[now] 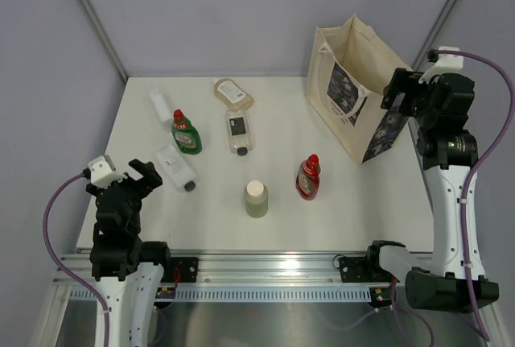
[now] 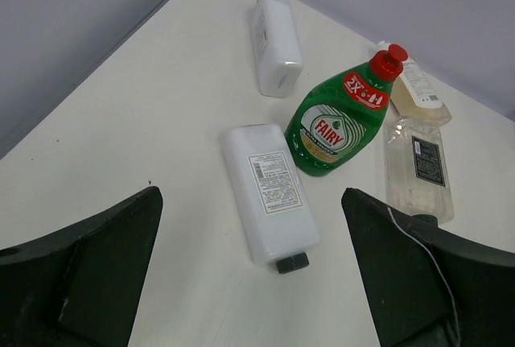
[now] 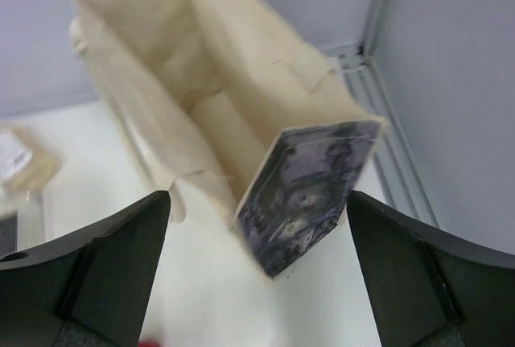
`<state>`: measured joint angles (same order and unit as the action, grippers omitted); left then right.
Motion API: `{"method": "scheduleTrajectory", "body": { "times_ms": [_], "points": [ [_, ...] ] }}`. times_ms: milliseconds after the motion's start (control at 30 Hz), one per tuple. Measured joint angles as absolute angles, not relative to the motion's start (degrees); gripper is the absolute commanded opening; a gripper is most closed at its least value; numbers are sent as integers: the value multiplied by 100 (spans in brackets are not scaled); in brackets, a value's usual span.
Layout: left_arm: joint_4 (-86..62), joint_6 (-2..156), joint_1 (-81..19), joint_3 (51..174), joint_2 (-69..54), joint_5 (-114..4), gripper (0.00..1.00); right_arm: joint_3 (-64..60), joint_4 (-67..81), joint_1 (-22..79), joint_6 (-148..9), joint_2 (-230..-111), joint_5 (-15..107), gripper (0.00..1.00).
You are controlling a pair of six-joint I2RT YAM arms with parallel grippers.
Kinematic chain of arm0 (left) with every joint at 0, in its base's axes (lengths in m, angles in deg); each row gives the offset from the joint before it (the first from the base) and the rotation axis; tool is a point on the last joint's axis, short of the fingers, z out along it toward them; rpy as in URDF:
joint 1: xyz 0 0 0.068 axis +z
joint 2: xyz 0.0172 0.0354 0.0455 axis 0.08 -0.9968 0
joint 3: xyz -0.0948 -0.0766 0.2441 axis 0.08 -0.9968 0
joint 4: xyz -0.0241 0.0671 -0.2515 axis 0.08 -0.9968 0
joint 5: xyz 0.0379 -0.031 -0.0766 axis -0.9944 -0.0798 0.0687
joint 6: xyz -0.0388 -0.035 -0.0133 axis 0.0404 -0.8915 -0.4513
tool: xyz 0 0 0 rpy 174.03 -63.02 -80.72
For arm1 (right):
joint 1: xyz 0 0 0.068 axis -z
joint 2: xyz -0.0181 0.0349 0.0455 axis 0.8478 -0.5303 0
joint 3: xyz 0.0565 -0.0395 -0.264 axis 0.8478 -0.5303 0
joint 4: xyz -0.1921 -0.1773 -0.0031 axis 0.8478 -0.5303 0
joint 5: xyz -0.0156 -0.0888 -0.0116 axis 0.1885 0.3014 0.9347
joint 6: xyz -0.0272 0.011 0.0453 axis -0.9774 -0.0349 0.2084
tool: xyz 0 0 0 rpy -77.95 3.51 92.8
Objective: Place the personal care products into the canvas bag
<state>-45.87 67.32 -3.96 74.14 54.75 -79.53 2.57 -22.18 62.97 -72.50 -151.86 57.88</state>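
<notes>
The canvas bag [image 1: 358, 97] stands open at the back right, with dark floral panels. My right gripper [image 1: 398, 93] is open and empty, high beside the bag's right end; its wrist view looks into the empty bag [image 3: 217, 105]. My left gripper [image 1: 137, 178] is open and empty at the near left, just short of a white black-capped bottle [image 2: 269, 194] lying on its side. Beyond it are the green red-capped bottle [image 2: 338, 125], the white tube [image 2: 276, 41], a clear bottle [image 2: 418, 168] and the beige pouch [image 2: 414, 89]. The pale-green bottle [image 1: 256, 199] and red bottle [image 1: 308, 176] stand mid-table.
The white table [image 1: 145, 234] ends at a metal rail along the near edge. Grey walls close in the back and sides. A metal frame post [image 3: 374, 9] runs behind the bag.
</notes>
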Motion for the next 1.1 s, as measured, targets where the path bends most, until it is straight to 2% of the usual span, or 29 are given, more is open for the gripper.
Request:
{"method": "scheduleTrajectory", "body": {
  "times_ms": [100,167,267,400,533,733,933,1100],
  "points": [
    [-4723,6668,-396,7416,5475,-7868,99,97,-2779,6317,-8454,-15062,4311,100],
    [-4808,6623,-396,7420,5475,-7781,99,34,-3584,6260,-9851,-14944,2997,99],
    [-4926,6557,-396,7484,5460,-7614,99,-137,-4607,6074,-11217,-14753,1677,99],
    [-5075,6454,-396,7672,5366,-7346,99,-532,-5192,5733,-11945,-14653,914,100],
    [-5145,6391,-396,7715,5366,-7022,99,-1029,-5142,5289,-11910,-14808,953,99],
    [-5147,6310,-396,7711,5478,-6283,99,-1859,-4288,4122,-11029,-15206,1972,100],
    [-4998,6242,-396,7635,5486,-5626,99,-2585,-3114,3552,-10238,-15470,3062,99],
    [-4970,6159,-396,7519,5482,-5306,99,-2694,-2176,3383,-9803,-15748,3524,100]
  ]
}}
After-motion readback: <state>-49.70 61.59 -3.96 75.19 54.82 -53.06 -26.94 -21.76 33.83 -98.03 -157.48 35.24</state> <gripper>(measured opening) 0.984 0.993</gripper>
